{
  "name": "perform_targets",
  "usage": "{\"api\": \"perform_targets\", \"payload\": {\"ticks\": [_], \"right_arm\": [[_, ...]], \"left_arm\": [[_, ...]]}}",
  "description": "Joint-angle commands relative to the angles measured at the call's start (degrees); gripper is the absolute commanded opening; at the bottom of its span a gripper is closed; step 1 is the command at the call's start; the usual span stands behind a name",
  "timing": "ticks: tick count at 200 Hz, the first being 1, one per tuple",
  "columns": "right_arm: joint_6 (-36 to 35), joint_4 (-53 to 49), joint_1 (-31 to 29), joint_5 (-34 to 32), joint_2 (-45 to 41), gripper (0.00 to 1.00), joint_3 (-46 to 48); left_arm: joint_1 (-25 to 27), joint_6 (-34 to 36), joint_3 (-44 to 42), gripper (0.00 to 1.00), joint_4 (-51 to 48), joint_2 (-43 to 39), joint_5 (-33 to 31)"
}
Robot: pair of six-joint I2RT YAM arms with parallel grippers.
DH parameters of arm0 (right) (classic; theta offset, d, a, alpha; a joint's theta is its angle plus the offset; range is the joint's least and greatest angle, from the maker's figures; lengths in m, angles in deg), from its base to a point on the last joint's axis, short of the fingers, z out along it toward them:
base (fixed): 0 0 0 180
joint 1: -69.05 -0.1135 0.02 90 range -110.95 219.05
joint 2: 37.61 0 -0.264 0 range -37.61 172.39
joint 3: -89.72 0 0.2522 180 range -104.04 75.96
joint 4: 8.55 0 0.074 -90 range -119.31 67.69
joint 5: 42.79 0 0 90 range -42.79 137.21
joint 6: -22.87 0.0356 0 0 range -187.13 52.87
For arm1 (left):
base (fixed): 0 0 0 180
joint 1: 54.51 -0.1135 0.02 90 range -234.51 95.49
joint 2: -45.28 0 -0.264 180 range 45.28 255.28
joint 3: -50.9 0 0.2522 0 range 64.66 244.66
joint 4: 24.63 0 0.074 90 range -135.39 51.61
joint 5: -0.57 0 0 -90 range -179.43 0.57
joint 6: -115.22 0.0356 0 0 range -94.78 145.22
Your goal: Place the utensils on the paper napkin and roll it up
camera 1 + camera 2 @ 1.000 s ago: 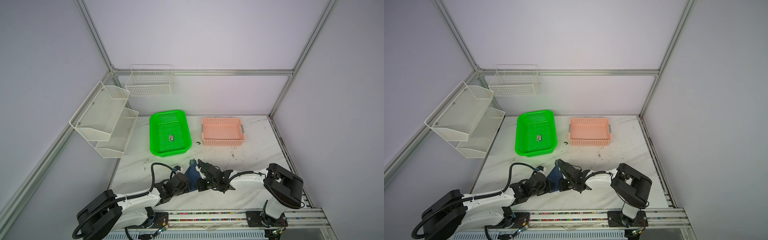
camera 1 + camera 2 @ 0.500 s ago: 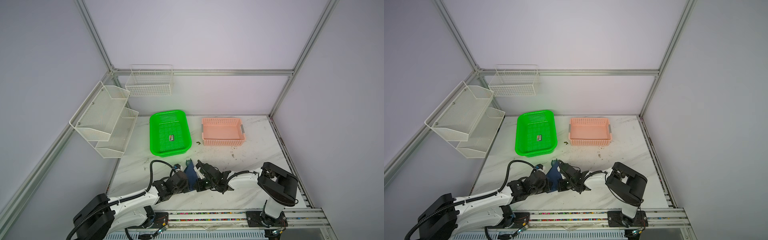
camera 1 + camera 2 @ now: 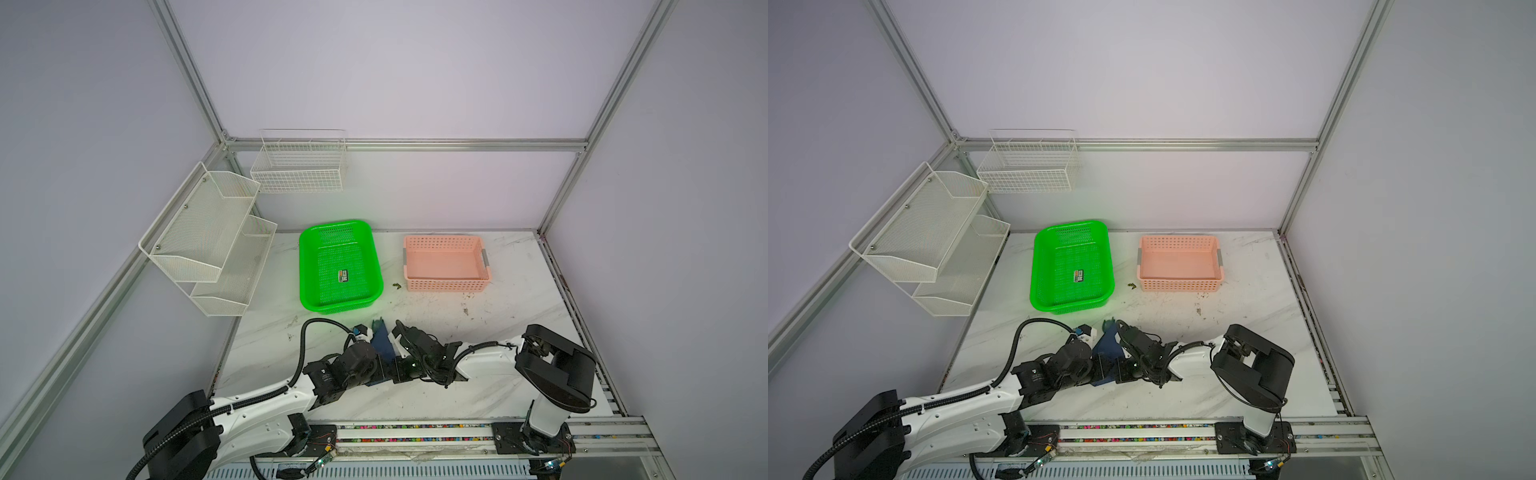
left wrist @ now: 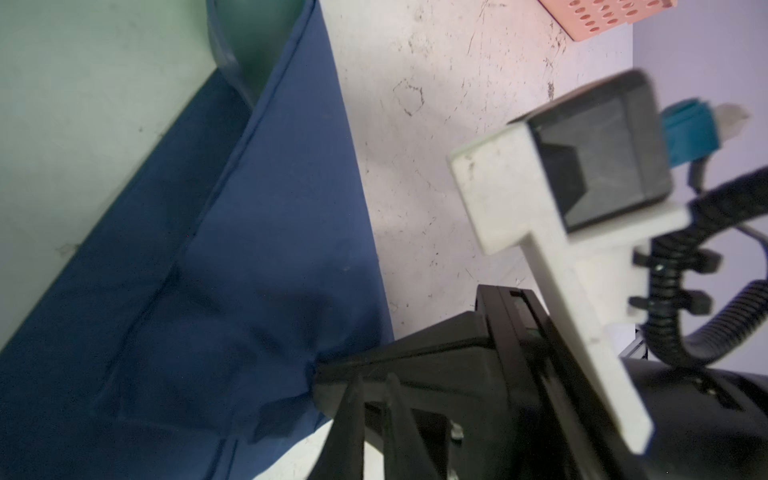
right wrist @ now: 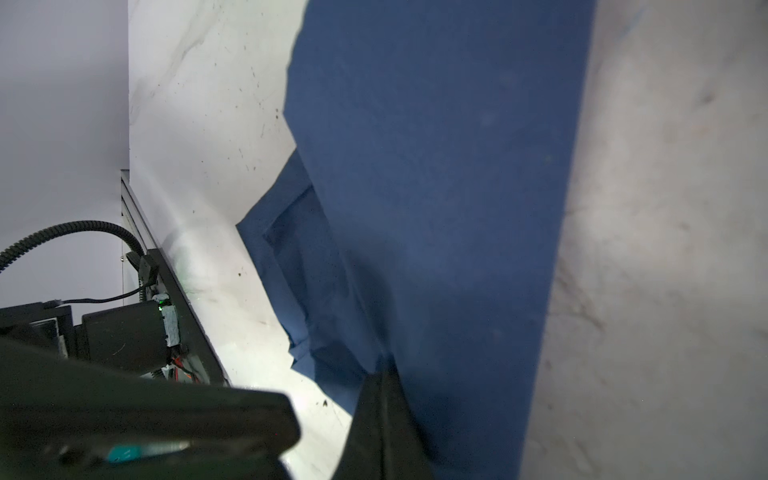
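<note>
Top views: in both top views the thin navy paper napkin (image 3: 381, 345) (image 3: 1106, 348) is a narrow folded wedge on the scuffed marble-look table (image 3: 498, 332), between the arms. The teal plastic utensils (image 3: 377, 322) poke out its far end.
Left wrist: left gripper (image 4: 320, 376) slightly open above crumpled napkin.
Right wrist: right gripper (image 5: 383, 368) closed on a smooth fold.
The right arm (image 3: 552, 365) now sits further left than a second ago.

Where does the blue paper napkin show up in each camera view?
In a top view: paper napkin low centre, mostly hidden.
In a top view: low centre again.
Left wrist: large diagonal sheet.
Right wrist: broad band through the middle.
Shared landmark: marble table.
</note>
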Motion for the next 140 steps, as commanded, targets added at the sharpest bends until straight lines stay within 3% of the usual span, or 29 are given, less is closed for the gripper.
{"api": "perform_targets", "payload": {"ticks": [1,76,111,140], "right_arm": [[1.1,-5.3,-0.3,-1.1,1.0,0.00,0.9],[1.4,-7.4,-0.3,-1.2,-2.2,0.00,0.3],[0.2,-10.3,0.5,-2.1,-7.2,0.12,-2.4],[-4.2,-9.9,5.3,0.9,-7.4,0.13,-5.4]], "left_arm": [[0.1,-3.3,-4.2,0.11,2.6,0.7,0.7],[0.1,-6.0,-5.6,0.08,-2.1,5.9,-1.2],[0.1,-5.6,-5.9,0.08,-2.7,5.8,-1.3],[0.0,-5.1,-6.0,0.07,-2.2,6.1,-1.4]]}}
